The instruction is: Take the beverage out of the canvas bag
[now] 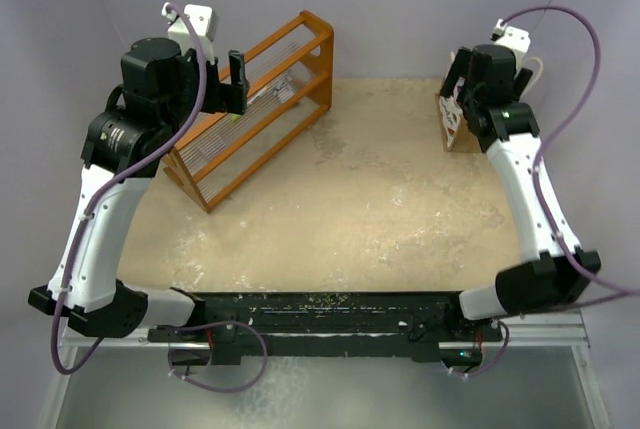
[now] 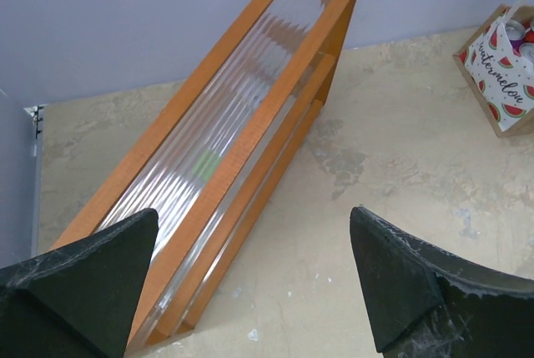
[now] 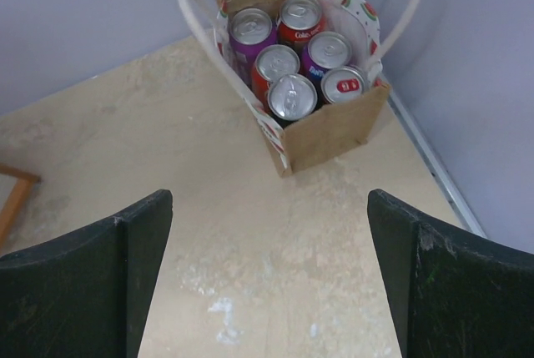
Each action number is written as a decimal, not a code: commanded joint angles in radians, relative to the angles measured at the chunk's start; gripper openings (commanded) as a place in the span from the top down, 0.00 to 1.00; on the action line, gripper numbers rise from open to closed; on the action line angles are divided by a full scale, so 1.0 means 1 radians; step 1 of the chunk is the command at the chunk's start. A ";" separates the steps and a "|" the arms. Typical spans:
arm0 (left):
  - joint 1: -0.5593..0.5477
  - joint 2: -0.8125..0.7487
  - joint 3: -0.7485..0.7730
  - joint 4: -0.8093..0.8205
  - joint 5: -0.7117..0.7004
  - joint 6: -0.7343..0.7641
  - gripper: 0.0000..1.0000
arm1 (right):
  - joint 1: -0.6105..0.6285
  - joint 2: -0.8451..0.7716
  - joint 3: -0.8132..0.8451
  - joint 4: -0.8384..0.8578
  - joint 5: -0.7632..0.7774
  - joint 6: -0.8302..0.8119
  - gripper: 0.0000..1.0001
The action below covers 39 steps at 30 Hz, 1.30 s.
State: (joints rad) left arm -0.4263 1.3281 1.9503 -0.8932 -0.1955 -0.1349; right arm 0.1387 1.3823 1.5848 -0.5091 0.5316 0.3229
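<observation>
The canvas bag is a small tan tote with white loop handles and a watermelon-print panel. It stands at the table's far right corner, and also shows in the top view and the left wrist view. Several beverage cans, red and purple, stand upright inside it with their tops showing. My right gripper is open and empty. It hovers above the table just short of the bag, next to it in the top view. My left gripper is open and empty, raised over the rack.
An orange wooden rack with ribbed clear shelves stands at the far left, under my left gripper. Grey walls close the back and both sides. A metal rail runs along the table's right edge beside the bag.
</observation>
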 commanded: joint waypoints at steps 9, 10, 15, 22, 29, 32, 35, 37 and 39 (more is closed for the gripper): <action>-0.007 0.110 0.105 0.115 -0.059 0.098 0.01 | -0.097 0.452 0.287 0.259 -0.088 -0.210 0.00; -0.008 0.122 0.113 0.118 -0.062 0.099 0.01 | -0.098 0.474 0.301 0.269 -0.087 -0.241 0.00; -0.008 0.172 0.141 0.143 -0.066 0.110 0.01 | -0.118 0.578 0.361 0.307 -0.065 -0.335 0.02; -0.008 0.229 0.207 0.159 -0.055 0.128 0.01 | -0.142 0.642 0.403 0.282 -0.126 -0.375 0.25; -0.008 0.263 0.239 0.180 -0.048 0.139 0.01 | -0.142 0.661 0.408 0.286 -0.146 -0.412 0.48; -0.008 0.270 0.239 0.197 -0.064 0.154 0.01 | -0.142 0.677 0.426 0.274 -0.143 -0.427 0.66; -0.008 0.284 0.249 0.206 -0.075 0.163 0.01 | -0.142 0.675 0.429 0.270 -0.155 -0.447 0.82; -0.008 0.289 0.249 0.212 -0.066 0.170 0.01 | -0.142 0.671 0.425 0.273 -0.157 -0.454 0.90; -0.008 0.284 0.237 0.216 -0.062 0.172 0.01 | -0.142 0.666 0.420 0.271 -0.169 -0.460 0.98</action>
State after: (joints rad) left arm -0.4282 1.6104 2.1582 -0.7406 -0.2508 0.0071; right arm -0.0017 2.0693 1.9671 -0.2695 0.3790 -0.1047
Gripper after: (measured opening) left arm 0.990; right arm 0.081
